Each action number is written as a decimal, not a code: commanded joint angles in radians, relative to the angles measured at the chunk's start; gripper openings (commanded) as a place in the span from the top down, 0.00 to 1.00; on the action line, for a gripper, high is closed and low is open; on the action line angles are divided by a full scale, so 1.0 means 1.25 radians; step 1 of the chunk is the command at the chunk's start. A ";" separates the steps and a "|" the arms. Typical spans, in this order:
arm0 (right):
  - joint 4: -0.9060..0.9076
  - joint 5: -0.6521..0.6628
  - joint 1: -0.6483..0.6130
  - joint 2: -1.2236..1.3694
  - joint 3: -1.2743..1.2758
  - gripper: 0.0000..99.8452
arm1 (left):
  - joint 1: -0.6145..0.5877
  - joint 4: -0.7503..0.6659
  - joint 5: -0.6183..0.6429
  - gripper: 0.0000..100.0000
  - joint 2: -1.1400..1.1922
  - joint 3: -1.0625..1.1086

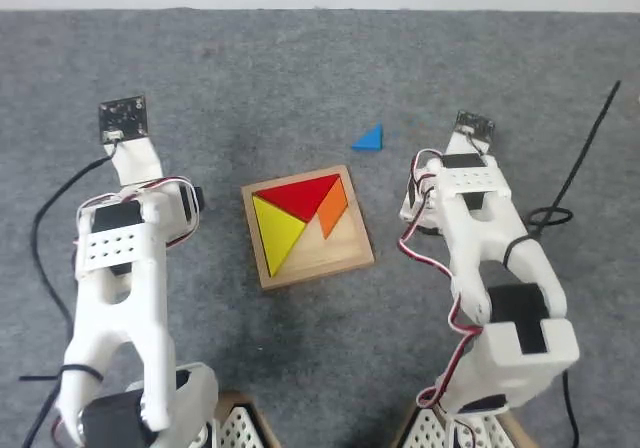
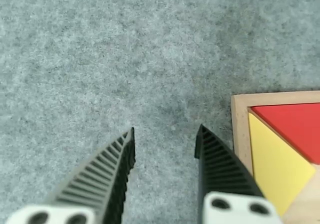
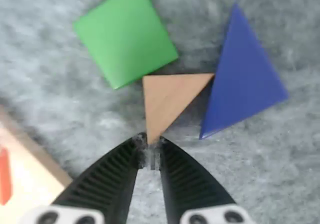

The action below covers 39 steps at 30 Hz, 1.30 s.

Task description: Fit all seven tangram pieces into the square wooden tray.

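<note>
Tray [image 1: 305, 276] lies on the grey carpet [image 1: 300, 68] between both arms, holding a red triangle [image 1: 300, 196], a yellow triangle [image 1: 275, 230] and an orange parallelogram [image 1: 333, 211]. Near its corner is the left gripper [image 2: 165, 131] with its fingers apart. The right gripper [image 3: 150, 141] pinches the tip of a tan triangle [image 3: 167, 96] — just beside it lie a green square [image 3: 125, 35] and a dark-blue triangle [image 3: 242, 79].

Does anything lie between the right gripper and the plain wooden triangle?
Nothing visible does. The right gripper sits at one corner of the plain wooden triangle; the green square and dark blue triangle lie beyond it.
</note>
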 commanded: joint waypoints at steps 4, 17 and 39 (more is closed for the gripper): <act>-0.007 0.027 0.004 -0.098 -0.037 0.99 | 0.004 -0.005 0.004 0.80 -0.007 -0.004; -0.074 0.106 0.095 -0.098 -0.021 0.90 | 0.004 -0.006 0.004 0.80 -0.007 -0.004; -0.018 0.158 0.137 -0.174 -0.068 0.89 | 0.004 -0.005 0.002 0.80 -0.007 -0.004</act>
